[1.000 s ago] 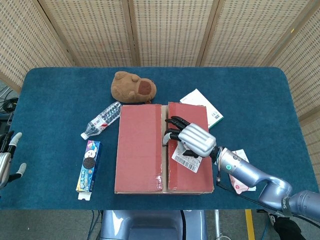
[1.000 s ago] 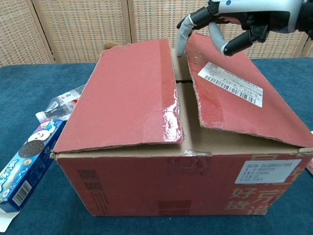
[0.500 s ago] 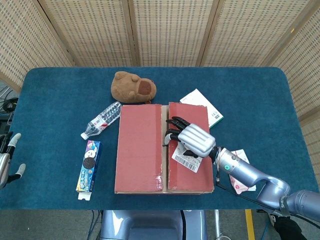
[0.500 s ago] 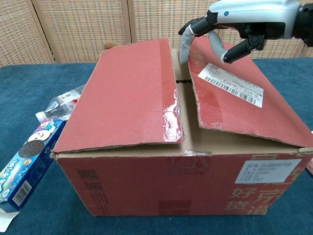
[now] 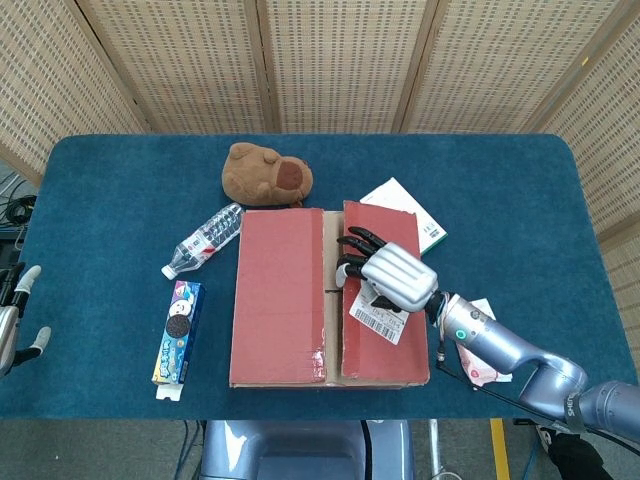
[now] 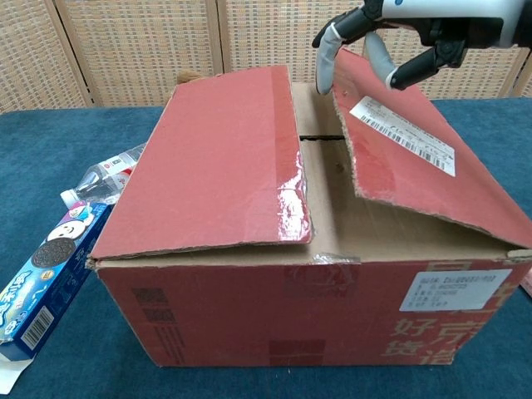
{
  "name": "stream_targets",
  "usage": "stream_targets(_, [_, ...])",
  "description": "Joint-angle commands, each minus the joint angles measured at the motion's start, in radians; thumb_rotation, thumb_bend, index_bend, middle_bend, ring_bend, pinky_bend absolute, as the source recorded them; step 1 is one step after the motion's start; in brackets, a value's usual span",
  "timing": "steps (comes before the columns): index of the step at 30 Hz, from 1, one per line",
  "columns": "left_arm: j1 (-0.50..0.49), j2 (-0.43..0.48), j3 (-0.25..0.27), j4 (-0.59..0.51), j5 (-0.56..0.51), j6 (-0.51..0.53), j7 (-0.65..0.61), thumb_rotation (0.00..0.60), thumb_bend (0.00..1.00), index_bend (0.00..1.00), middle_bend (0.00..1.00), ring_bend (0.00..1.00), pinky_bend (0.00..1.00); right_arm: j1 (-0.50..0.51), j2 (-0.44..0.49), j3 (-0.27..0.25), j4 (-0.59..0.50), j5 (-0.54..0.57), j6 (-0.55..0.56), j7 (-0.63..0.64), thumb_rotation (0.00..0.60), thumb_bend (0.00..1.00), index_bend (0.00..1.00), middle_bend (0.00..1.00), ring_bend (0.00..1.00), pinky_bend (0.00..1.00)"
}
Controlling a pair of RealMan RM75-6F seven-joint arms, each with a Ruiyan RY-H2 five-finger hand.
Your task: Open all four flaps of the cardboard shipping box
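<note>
The right hand [image 6: 366, 37] hooks its fingertips [image 5: 350, 255] under the free edge of the right flap [image 6: 416, 162], levering it up from the box [image 6: 307, 307] at mid-table. The left flap [image 5: 277, 295] lies down; the left hand [image 5: 12, 320] idles, empty, at the left.

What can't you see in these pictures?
- Inside the box: both views, the flaps cover it.
- Left hand: head view, cut off by the left edge.
- Shipping label text: too small.
</note>
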State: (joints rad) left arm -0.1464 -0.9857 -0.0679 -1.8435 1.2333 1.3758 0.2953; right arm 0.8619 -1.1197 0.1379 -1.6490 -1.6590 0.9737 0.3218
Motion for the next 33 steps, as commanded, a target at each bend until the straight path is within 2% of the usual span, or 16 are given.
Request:
stream_targets(1, [0.0, 0.002, 0.001, 0.0, 0.002, -0.001, -0.005, 0.6, 0.38, 0.04, 0.0, 0.0, 0.0, -0.005, 0.017, 0.003, -0.007, -0.002, 0.013, -0.003, 0.6, 1.0, 0.41, 0.5, 0.12, 0.02])
stream_targets(13, [-0.003, 0.009, 0.008, -0.006, 0.012, -0.017, -0.021, 0.6, 0.38, 0.04, 0.0, 0.0, 0.0, -0.043, 0.13, 0.015, -0.033, 0.016, 0.062, 0.012, 0.6, 1.0, 0.41, 0.49, 0.12, 0.02])
stream_targets(23, [-0.005, 0.013, 0.012, -0.014, 0.024, -0.022, -0.032, 0.6, 0.38, 0.04, 0.0, 0.0, 0.0, -0.079, 0.24, 0.007, -0.02, 0.03, 0.062, 0.003, 0.6, 1.0, 0.41, 0.49, 0.12, 0.02])
stream_targets(33, [-0.007, 0.012, 0.011, -0.017, 0.021, -0.02, -0.024, 0.6, 0.38, 0.04, 0.0, 0.0, 0.0, -0.096, 0.295, 0.008, -0.017, 0.03, 0.064, 0.022, 0.6, 1.0, 0.41, 0.49, 0.12, 0.02])
